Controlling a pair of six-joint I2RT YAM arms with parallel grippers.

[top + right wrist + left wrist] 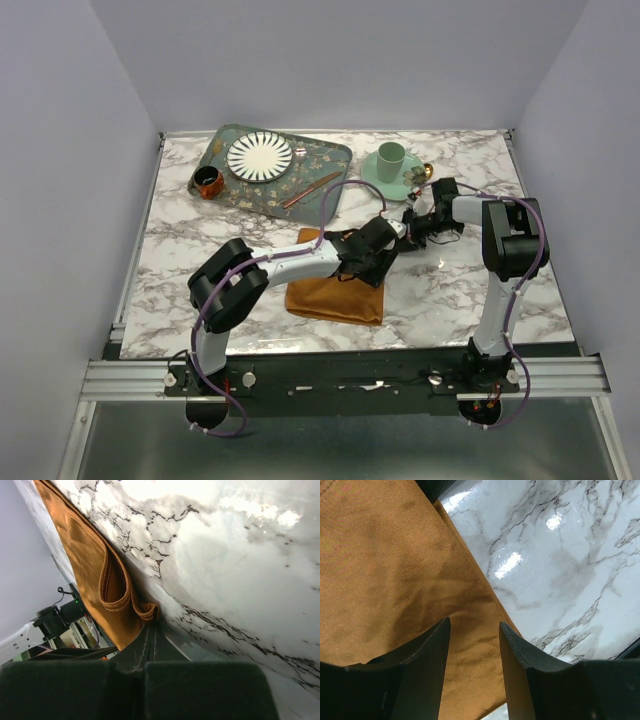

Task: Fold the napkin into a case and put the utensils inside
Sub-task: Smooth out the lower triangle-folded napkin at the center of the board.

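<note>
Right fingers clamped shut on the napkin's hemmed edge, a loop of hem standing up; left fingers spread apart above the napkin's flat cloth, gripping nothing.

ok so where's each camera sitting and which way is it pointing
top external: above and behind the robot, looking down on the table; left arm and right arm show.
left wrist: on the left arm, looking down on the napkin; open left tool shows.
right wrist: low, looking along the table; right tool shut on the napkin's corner.
shared: all three see the napkin.
</note>
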